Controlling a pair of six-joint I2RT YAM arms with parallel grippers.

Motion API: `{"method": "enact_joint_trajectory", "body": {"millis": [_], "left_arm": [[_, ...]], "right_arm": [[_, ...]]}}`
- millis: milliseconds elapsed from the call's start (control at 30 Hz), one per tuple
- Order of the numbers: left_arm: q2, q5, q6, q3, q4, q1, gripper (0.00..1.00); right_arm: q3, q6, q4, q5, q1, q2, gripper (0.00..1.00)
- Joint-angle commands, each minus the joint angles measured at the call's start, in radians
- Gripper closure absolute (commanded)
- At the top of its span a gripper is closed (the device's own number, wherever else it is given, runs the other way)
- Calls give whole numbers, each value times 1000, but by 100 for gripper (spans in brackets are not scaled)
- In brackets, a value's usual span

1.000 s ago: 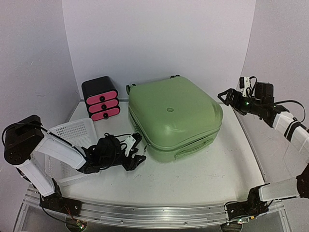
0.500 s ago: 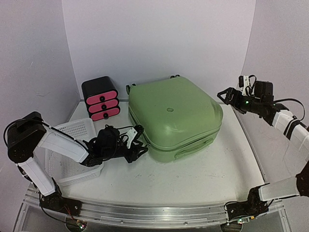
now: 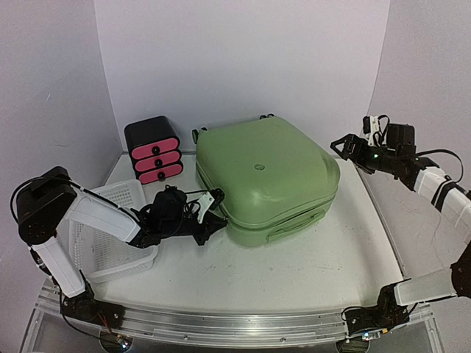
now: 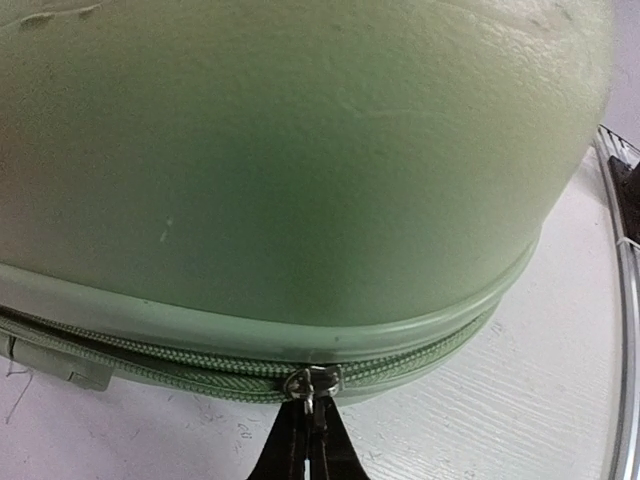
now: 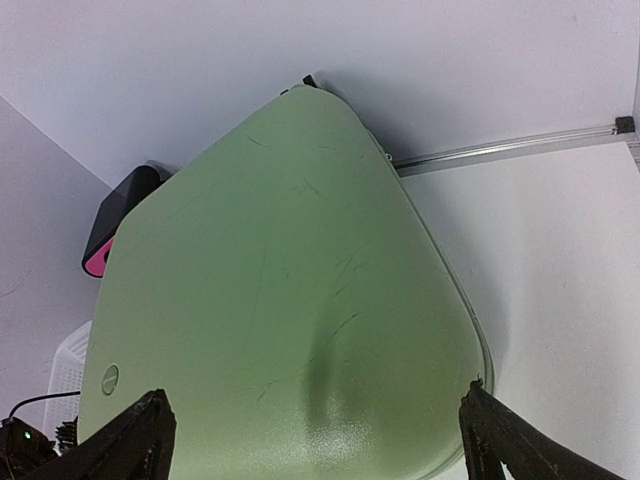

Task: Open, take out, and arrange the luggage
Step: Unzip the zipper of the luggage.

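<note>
Top view of a white table (image 3: 331, 265) with 2 robot arms bolted to a metal rail (image 3: 221, 325) along its near edge. At near left, a white perforated basket (image 3: 110, 220) sits on the table, and the left arm reaches low across it toward the centre. The left gripper (image 3: 218, 213) is at the near-left side of the luggage (image 3: 265, 176), low against its zip seam. In the left wrist view, its 2 dark fingers (image 4: 290, 455) are pressed together to a point and pinch the small metal zip pull (image 4: 311, 384), which hangs from the closed zip just above the tabletop. The luggage is a large light-green hard-shell case lying flat on its side in the middle of the table, lid closed, the biggest thing in view. It has rounded corners, a recessed handle on its near side and black wheels at its far edge. Just left of its far-left corner, close to it, stands a small black drawer box (image 3: 153, 151) with 3 pink drawer fronts, farther back than the basket. At far right, the right arm bends up and inward, and the right gripper (image 3: 340, 147) hangs in the air beside the case's far-right corner without touching it. The right wrist view looks down over the green lid, with its fingers (image 5: 130, 445) spread as wide as they go and holding nothing. Plain white walls stand behind and at both sides
</note>
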Motion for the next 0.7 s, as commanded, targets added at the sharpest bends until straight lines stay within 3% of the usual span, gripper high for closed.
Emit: {"method": "enact_joint_trajectory", "body": {"millis": [0,333,667], "left_arm": [[-31,55,20,46,2,-1,100],[-121,38,-6,15,-43,-19,100],[-84,-123,-2,64,-60,-174,100]], "right_arm": [[13,-12,24,-21,3,2,2],[-5,-7,25,-43,3,11,2],[-83,8,117,-134,13,56,2]]}}
